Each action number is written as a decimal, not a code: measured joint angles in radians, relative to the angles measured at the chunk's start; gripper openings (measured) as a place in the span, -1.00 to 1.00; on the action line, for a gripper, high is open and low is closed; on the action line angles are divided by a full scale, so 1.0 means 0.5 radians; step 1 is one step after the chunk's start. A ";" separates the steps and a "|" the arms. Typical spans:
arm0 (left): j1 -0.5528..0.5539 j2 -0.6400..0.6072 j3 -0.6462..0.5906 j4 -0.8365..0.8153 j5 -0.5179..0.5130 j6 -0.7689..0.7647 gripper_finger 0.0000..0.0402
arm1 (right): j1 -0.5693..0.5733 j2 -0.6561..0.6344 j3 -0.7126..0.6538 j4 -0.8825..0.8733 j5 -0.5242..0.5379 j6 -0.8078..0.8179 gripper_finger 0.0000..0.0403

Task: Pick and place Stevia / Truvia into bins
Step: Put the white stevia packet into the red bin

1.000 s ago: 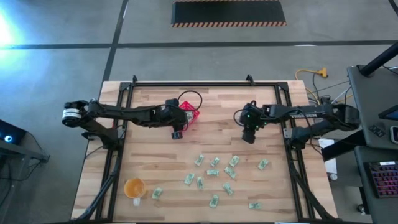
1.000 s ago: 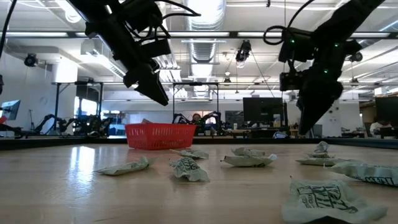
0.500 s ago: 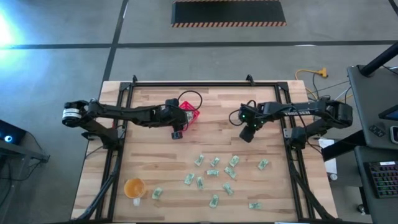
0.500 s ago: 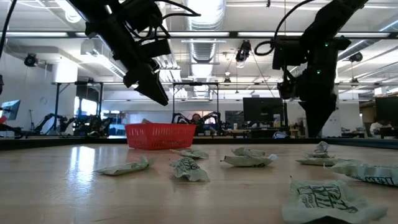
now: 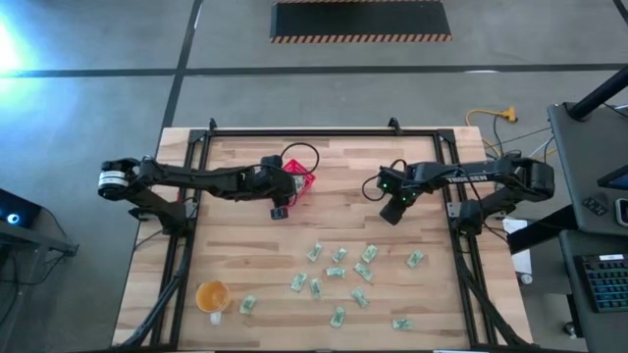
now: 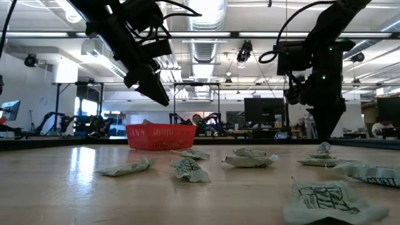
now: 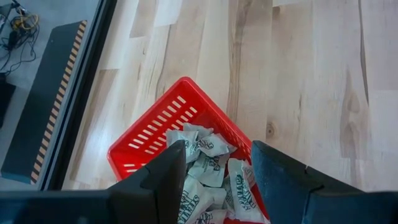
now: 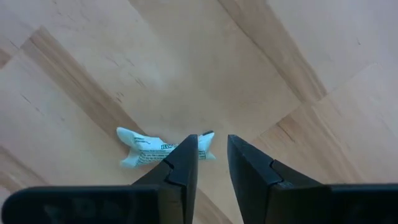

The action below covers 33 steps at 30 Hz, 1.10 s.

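Note:
Several pale green and white Stevia packets (image 5: 339,270) lie scattered on the near half of the wooden table. The red basket (image 5: 300,180) stands at the far left-centre and holds more packets (image 7: 208,168). My left gripper (image 7: 217,149) hangs open just above the basket's near side (image 5: 280,210), touching nothing. My right gripper (image 5: 392,214) points down over bare wood right of centre, clear of the table (image 6: 326,134). Its fingers stand a narrow gap apart with nothing between them (image 8: 212,143). One packet (image 8: 146,149) lies on the wood below it, partly hidden by a finger.
An orange round cup (image 5: 212,294) stands near the table's near left corner. A black frame (image 5: 324,132) runs along the table's far edge and down both sides. Bare wood lies between the basket and my right gripper.
My right gripper has tipped to point more steeply down and has rolled about its own line, staying over about the same spot of table. My left gripper and the packets have kept still.

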 joint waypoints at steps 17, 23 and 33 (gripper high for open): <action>0.000 0.000 -0.001 -0.001 0.001 0.000 -0.17 | 0.019 -0.011 -0.001 -0.227 -0.082 -0.045 -0.66; 0.000 0.000 -0.001 -0.001 0.001 -0.001 -0.17 | 0.136 -0.012 -0.002 -0.216 -0.132 -0.228 -0.64; 0.000 0.000 -0.002 -0.001 0.001 -0.004 -0.17 | 0.319 0.047 -0.005 -0.076 -0.131 -0.239 -0.65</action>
